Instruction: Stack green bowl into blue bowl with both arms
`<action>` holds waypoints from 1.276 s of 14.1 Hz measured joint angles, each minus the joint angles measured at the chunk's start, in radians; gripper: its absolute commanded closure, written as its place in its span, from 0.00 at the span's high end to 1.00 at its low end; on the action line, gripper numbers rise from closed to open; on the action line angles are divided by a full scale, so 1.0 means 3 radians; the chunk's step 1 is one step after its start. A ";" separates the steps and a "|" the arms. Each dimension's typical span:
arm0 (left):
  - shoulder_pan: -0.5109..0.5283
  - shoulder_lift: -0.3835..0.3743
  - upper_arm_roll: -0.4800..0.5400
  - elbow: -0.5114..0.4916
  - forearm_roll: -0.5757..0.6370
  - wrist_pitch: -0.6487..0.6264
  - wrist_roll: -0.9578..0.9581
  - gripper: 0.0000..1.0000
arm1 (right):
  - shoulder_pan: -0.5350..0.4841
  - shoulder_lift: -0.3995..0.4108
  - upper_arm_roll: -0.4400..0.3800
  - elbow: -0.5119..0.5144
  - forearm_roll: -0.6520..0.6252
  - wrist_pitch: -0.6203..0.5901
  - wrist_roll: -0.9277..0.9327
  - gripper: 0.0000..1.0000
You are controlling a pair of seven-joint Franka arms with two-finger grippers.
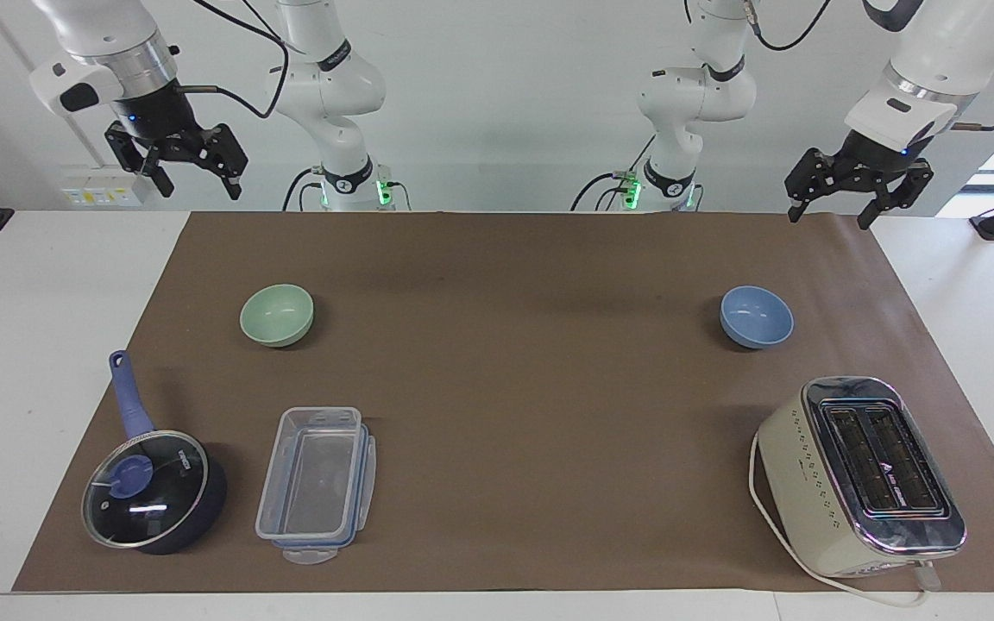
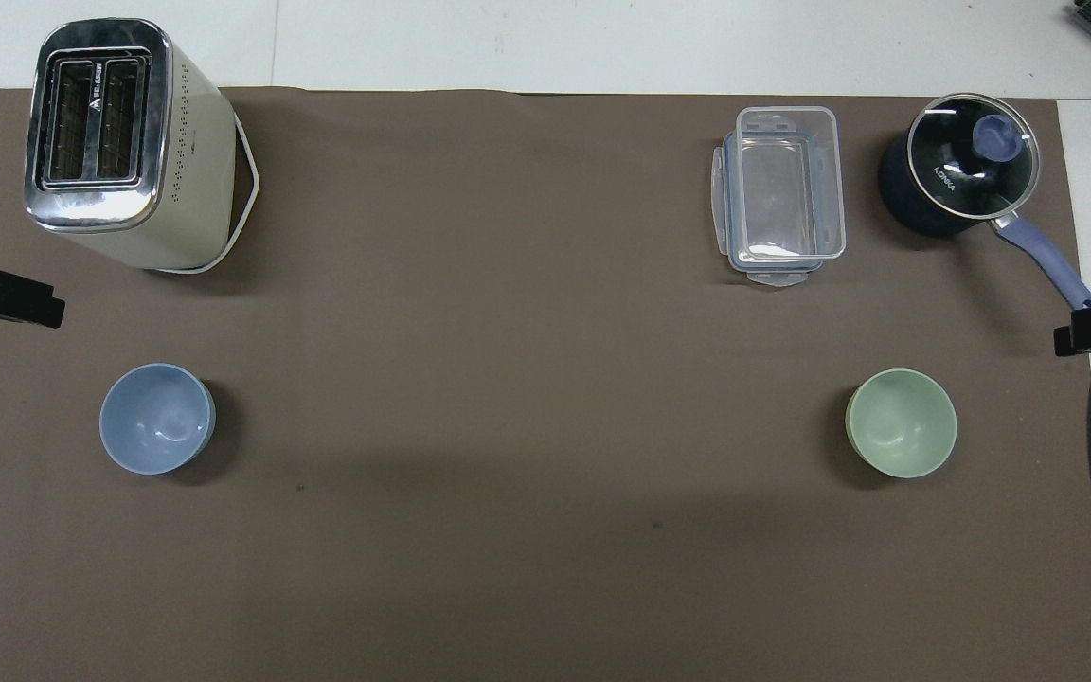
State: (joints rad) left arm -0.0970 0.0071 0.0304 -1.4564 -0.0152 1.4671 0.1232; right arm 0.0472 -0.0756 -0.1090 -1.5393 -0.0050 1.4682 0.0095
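Observation:
The green bowl (image 1: 277,315) stands upright on the brown mat toward the right arm's end of the table; it also shows in the overhead view (image 2: 901,421). The blue bowl (image 1: 756,316) stands upright toward the left arm's end, also seen from overhead (image 2: 157,419). Both bowls are empty and wide apart. My right gripper (image 1: 198,185) hangs open and empty, high over the mat's right side. My left gripper (image 1: 831,216) hangs open and empty, high over the mat's left side. Neither gripper touches a bowl.
A cream toaster (image 1: 859,474) stands farther from the robots than the blue bowl. A dark blue lidded saucepan (image 1: 152,492) and a clear plastic container (image 1: 317,483) stand farther from the robots than the green bowl. The brown mat (image 1: 514,362) covers the table.

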 measured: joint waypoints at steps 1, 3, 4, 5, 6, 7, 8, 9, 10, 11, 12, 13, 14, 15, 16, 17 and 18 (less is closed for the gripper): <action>0.0000 0.0000 0.0000 0.0000 0.0000 -0.0010 0.0000 1.00 | 0.0000 0.0000 0.0000 0.0000 0.0000 0.0000 0.0000 1.00; 0.0001 -0.0002 0.0002 0.0000 0.0000 -0.0010 0.0000 1.00 | 0.0000 0.0000 0.0000 0.0000 0.0000 0.0000 0.0000 1.00; 0.0007 -0.0003 0.0006 0.0000 0.0000 -0.0010 0.0000 1.00 | 0.0000 0.0000 0.0000 0.0000 0.0000 0.0000 0.0000 1.00; 0.0025 -0.0004 0.0008 0.0000 0.0000 -0.0010 -0.0001 1.00 | 0.0000 0.0000 0.0000 0.0000 0.0000 0.0000 0.0000 1.00; 0.0045 -0.0005 0.0010 0.0000 0.0000 -0.0010 -0.0001 1.00 | 0.0000 0.0000 0.0000 0.0000 0.0000 0.0000 0.0000 1.00; 0.0054 -0.0006 0.0015 0.0000 0.0000 -0.0011 -0.0001 1.00 | 0.0000 0.0000 0.0000 0.0000 0.0000 0.0000 0.0000 1.00; 0.0058 -0.0007 0.0015 0.0000 0.0000 -0.0013 -0.0001 1.00 | 0.0000 0.0000 0.0000 0.0000 0.0000 0.0000 0.0000 1.00; 0.0062 -0.0008 0.0015 0.0000 0.0000 -0.0015 -0.0001 1.00 | 0.0000 0.0000 0.0000 0.0000 0.0000 0.0000 0.0000 1.00; 0.0066 -0.0009 0.0015 0.0000 0.0000 -0.0017 -0.0001 1.00 | 0.0000 0.0000 0.0000 0.0000 0.0000 0.0000 0.0000 1.00; 0.0076 -0.0010 0.0014 0.0000 0.0000 -0.0018 -0.0001 1.00 | 0.0000 0.0000 0.0000 0.0000 0.0000 0.0000 0.0000 1.00; 0.0091 -0.0010 0.0014 0.0000 0.0000 -0.0019 -0.0001 1.00 | 0.0000 0.0000 0.0000 0.0000 0.0000 0.0000 0.0000 1.00; 0.0102 -0.0010 0.0014 0.0000 0.0000 -0.0019 0.0000 1.00 | 0.0000 0.0000 0.0000 0.0000 0.0000 0.0000 0.0000 1.00; 0.0108 -0.0011 0.0014 0.0000 0.0000 -0.0019 0.0000 1.00 | 0.0000 0.0000 0.0000 0.0000 0.0000 0.0000 0.0000 1.00; 0.0110 -0.0011 0.0014 0.0000 0.0000 -0.0019 0.0001 1.00 | 0.0000 0.0000 0.0000 0.0000 0.0000 0.0000 0.0000 1.00; 0.0111 -0.0011 0.0013 0.0000 0.0000 -0.0019 0.0001 1.00 | 0.0000 0.0000 0.0000 0.0000 0.0000 0.0000 0.0000 1.00; 0.0111 -0.0012 0.0012 0.0000 0.0000 -0.0019 0.0002 1.00 | 0.0000 0.0000 0.0000 0.0000 0.0000 0.0000 0.0000 1.00; 0.0112 -0.0012 0.0012 0.0000 0.0000 -0.0019 0.0002 1.00 | 0.0000 0.0000 0.0000 0.0000 0.0000 0.0000 0.0000 1.00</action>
State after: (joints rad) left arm -0.0635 0.0036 0.0340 -1.4566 -0.0151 1.4613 0.1237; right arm 0.0472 -0.0756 -0.1090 -1.5393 -0.0050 1.4682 0.0095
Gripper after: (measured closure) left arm 0.000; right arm 0.000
